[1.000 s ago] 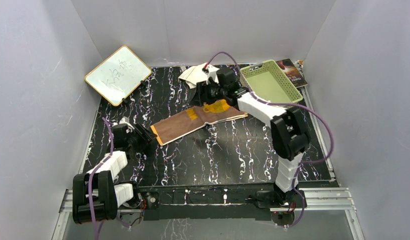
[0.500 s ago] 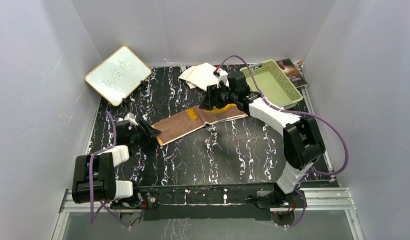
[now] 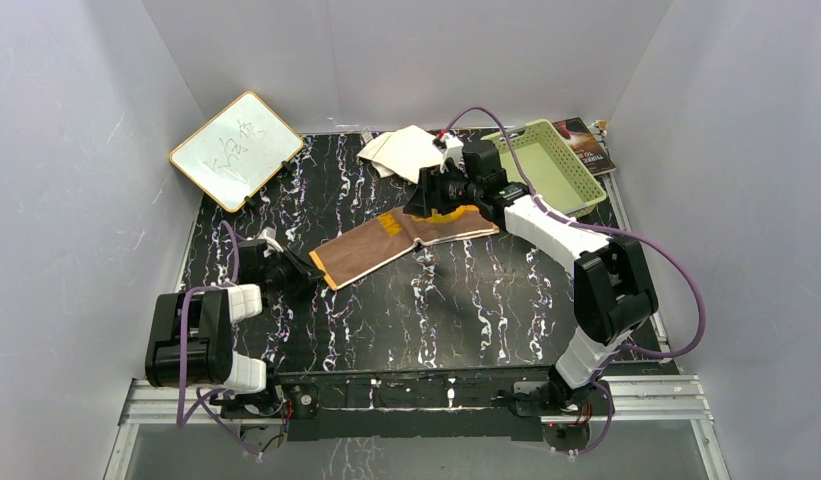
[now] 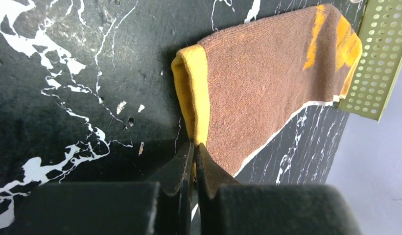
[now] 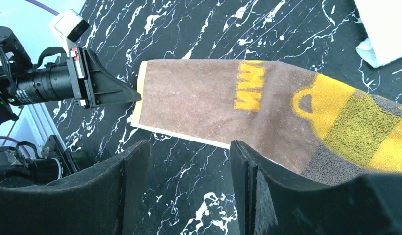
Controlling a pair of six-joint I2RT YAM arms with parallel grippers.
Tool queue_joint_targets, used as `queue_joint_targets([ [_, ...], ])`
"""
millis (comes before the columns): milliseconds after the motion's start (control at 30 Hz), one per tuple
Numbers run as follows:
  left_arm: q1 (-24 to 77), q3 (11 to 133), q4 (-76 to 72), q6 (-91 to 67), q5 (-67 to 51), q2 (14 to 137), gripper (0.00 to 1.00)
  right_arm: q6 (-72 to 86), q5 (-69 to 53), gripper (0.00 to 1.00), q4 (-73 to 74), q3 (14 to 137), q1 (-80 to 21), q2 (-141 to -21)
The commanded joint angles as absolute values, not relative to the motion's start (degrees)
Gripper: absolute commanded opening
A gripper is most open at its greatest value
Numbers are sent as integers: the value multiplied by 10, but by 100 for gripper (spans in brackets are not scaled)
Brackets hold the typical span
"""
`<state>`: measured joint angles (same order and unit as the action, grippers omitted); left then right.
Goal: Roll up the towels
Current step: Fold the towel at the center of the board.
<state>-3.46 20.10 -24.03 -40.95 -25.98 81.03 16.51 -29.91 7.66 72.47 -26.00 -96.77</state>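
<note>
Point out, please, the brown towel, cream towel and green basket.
brown towel (image 3: 371, 251): top external view, its brown back.
cream towel (image 3: 399, 150): top external view, its centre.
green basket (image 3: 542, 172): top external view, bare floor.

Top camera sits high behind me, looking down over the whole table (image 3: 466, 310). My left wrist view is low and tight on one end of the brown towel (image 4: 267, 88) — my right wrist view rides higher, facing back along that same towel.
</note>
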Motion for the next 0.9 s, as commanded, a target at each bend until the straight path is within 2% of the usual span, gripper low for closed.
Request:
queue_joint_targets([
  [0,-31,227,-153,-391,-221,813,0,155,-299,59,64,720,-250,-932],
  [333,-76,329,20,-329,-111,725,0,137,-248,59,85,694,-244,-930],
  [867,-89,558,275,-118,-19,722,0,157,-228,58,85,673,-245,-951],
])
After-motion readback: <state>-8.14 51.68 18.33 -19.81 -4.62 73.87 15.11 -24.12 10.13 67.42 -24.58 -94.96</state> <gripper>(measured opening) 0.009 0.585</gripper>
